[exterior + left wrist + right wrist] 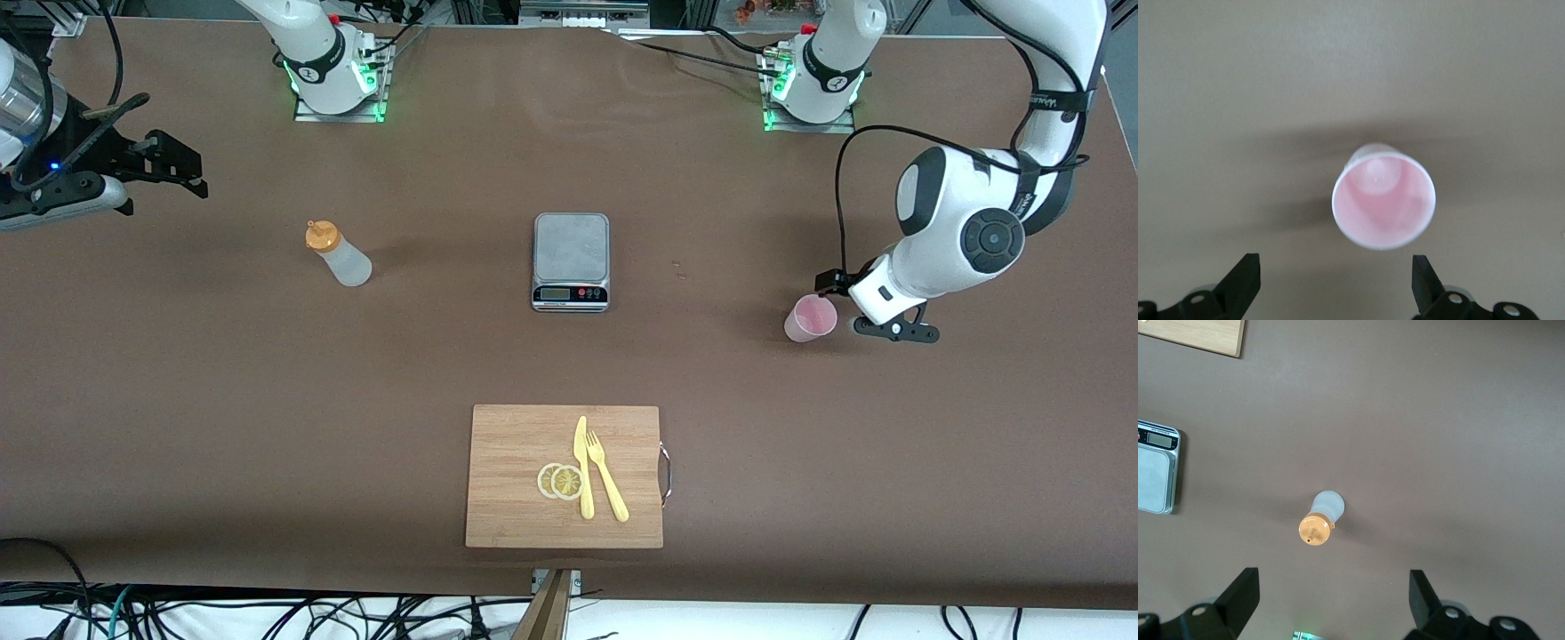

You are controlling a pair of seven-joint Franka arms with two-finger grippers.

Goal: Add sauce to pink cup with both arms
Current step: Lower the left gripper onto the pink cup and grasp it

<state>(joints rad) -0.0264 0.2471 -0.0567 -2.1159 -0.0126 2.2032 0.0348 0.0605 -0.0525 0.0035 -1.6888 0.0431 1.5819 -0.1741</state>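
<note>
The sauce bottle (338, 253), whitish with an orange nozzle cap, stands on the table toward the right arm's end. It also shows in the right wrist view (1319, 520). My right gripper (188, 164) (1335, 597) is open and empty, up over the table's end, apart from the bottle. The pink cup (810, 318) stands toward the left arm's end. My left gripper (849, 305) is low beside it, open and empty. In the left wrist view the cup (1383, 200) sits just ahead of the open gripper (1336, 280), not between the fingers.
A grey kitchen scale (571, 260) sits mid-table and shows in the right wrist view (1155, 470). A wooden cutting board (507, 480), nearer the front camera, carries two lemon slices (560, 481), a yellow knife (582, 467) and a yellow fork (606, 476).
</note>
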